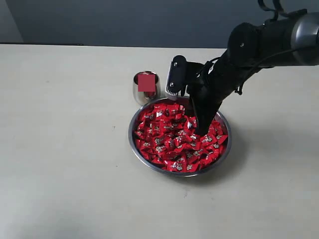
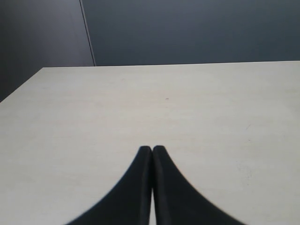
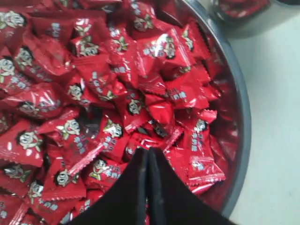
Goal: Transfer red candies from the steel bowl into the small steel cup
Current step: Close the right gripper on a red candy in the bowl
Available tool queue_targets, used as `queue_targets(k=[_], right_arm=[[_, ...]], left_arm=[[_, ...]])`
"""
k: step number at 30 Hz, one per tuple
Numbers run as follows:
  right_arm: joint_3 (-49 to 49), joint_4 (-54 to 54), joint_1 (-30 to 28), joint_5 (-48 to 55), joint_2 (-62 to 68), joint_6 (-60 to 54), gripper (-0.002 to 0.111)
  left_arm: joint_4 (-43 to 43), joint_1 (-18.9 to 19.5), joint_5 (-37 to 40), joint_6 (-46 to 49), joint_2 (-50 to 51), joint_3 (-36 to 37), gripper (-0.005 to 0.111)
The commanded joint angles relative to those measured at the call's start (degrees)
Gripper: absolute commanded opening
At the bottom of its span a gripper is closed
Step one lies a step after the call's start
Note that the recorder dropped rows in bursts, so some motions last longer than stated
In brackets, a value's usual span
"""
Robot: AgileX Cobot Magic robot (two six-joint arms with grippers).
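The red candies point(image 3: 93, 79) lie heaped under my right pincer point(image 3: 147, 152). Its jaws are pressed together, tips above the pile in the steel bowl point(image 1: 131, 133). The small steel cup point(image 1: 140, 92) stands near it, just outside the rim. My left pincer point(image 2: 152, 149), likewise closed, is over the table point(image 2: 211, 117).

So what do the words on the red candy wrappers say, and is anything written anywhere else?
On the red candies: pale print beside a little round face picture on each wrapper, too blurred to read.
On the steel bowl: no writing shows.
On the small steel cup: no writing shows.
On the table: none.
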Motion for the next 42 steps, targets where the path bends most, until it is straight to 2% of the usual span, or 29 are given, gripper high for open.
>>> queue_targets(k=[1,11,15,18,24,29,42], right_arm=[[-2.32,0.84,0.19,3.5,0.29,-1.48,-0.001],[-19.55,-3.22,-0.88,25.34,7.41,0.88,-0.001],[-22.71,-4.09,-1.5,30.95,10.56,-2.85,-0.001],[-23.15,-3.83,-1.5,30.45,11.23,-4.53,-0.001],[-23.15,-3.7,-1.5,22.86,11.11,-1.79,-0.001],[-23.15,-8.35,-1.5,20.57,11.11,-1.9,-0.001],[-23.15,-10.51,0.76,20.64,12.65,-1.9,-0.001]], left_arm=[[0.33,-0.31,-0.1,-0.15,-0.26,0.22,0.0],[0.33,-0.31,-0.1,-0.15,-0.26,0.22,0.0],[0.33,-0.31,-0.1,-0.15,-0.26,0.22,0.0],[0.33,-0.31,-0.1,-0.15,-0.26,0.22,0.0],[0.33,-0.31,-0.1,-0.15,-0.26,0.22,0.0],[0.33,-0.31,-0.1,-0.15,-0.26,0.22,0.0],[0.33,-0.31,-0.1,-0.15,-0.26,0.22,0.0]])
